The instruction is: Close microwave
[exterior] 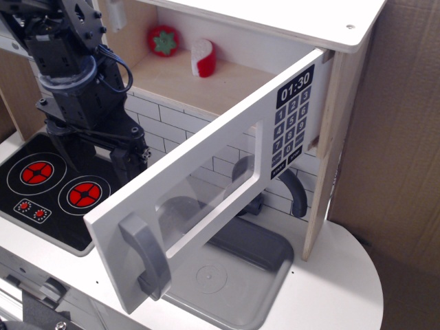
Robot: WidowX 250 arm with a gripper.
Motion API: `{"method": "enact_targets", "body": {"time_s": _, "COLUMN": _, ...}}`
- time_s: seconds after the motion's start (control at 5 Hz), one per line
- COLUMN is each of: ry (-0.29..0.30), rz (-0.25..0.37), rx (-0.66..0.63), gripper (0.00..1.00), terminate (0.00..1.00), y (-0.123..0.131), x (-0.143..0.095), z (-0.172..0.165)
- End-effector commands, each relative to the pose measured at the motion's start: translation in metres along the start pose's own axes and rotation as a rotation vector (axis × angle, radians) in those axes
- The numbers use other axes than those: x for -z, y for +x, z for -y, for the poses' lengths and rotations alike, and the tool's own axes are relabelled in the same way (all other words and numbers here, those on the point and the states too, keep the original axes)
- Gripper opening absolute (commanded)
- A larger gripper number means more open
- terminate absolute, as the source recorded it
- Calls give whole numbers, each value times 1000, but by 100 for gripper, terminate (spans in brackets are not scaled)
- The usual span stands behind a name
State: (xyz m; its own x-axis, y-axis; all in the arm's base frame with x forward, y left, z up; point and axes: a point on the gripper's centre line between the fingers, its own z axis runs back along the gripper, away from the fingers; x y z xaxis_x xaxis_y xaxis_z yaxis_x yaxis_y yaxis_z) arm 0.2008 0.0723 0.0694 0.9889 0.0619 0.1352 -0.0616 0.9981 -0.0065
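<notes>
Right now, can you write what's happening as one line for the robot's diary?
task: close microwave | microwave door: wide open | gripper: behind door, fingers open | inside: tomato, cheese

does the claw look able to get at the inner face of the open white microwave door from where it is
Probably yes. The black claw hangs over the stove behind the wide white wooden microwave door, which is swung wide open, and nothing appears to stand between them. Its fingers are open.
</notes>
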Motion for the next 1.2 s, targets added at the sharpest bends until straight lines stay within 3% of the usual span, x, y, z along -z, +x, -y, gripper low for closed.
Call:
{"method": "enact_targets", "body": {"time_s": 0.0, "ry": 0, "rz": 0, "rx": 0, "gripper": 100, "terminate": 0, "y": 0, "x": 0, "z": 0}}
{"method": "enact_targets", "body": {"time_s": 0.4, "ry": 21, "rz": -49, "rx": 5, "gripper": 100, "terminate": 0, "y": 17, "x": -58, "z": 24}}
{"method": "enact_targets", "body": {"time_s": 1.0, "ry": -98, "rz": -56, "rx": -47, "gripper": 100, "terminate": 0, "y": 22, "x": -91, "z": 50}}
